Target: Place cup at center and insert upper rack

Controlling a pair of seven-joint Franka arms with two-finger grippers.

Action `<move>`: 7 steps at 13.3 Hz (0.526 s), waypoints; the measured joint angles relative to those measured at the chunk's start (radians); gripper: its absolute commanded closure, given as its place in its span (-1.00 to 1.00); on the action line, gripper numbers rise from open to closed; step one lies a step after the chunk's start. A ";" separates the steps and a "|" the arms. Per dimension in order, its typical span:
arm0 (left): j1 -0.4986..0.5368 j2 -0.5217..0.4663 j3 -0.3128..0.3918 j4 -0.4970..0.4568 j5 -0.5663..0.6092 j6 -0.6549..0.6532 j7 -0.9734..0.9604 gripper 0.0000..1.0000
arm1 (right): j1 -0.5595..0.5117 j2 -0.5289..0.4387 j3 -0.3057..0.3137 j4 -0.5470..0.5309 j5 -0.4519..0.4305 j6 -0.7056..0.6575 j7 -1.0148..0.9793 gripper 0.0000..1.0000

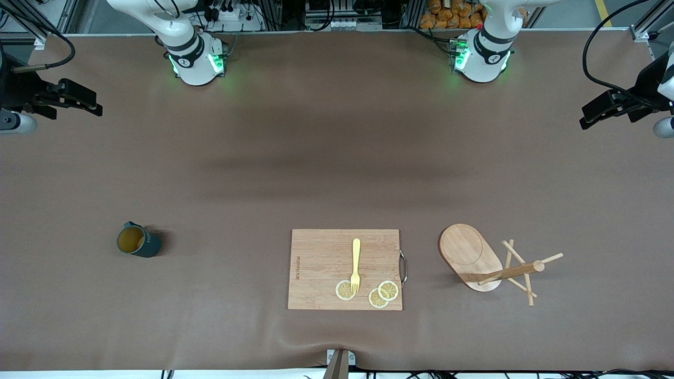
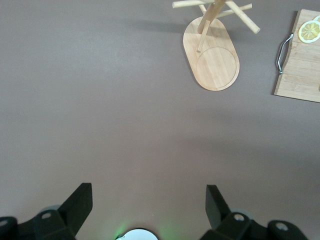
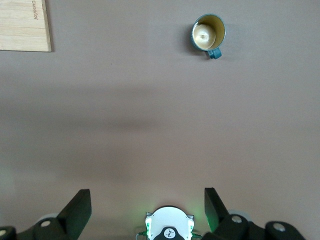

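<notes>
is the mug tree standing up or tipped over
Standing up. The mug tree stands upright, oval base flat and post with pegs rising above the table.

Small burned-in brand mark on cutting board [image 1: 345, 269] edge, too tiny to read.

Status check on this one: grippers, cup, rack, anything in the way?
Left gripper, right gripper open, empty, both waiting high. Cup upright at right arm's end; upper rack at left arm's end. Cutting board with fork occupies center.
</notes>
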 measured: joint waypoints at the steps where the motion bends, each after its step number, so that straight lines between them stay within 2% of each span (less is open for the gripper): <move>1: 0.001 0.001 0.000 0.000 0.000 0.000 0.000 -1.00 | 0.000 0.000 0.000 0.000 0.000 0.001 0.000 -1.00; 7: 0.001 0.003 -0.001 0.000 0.000 0.000 0.000 -1.00 | -0.004 0.002 -0.002 -0.002 0.000 0.006 0.000 -1.00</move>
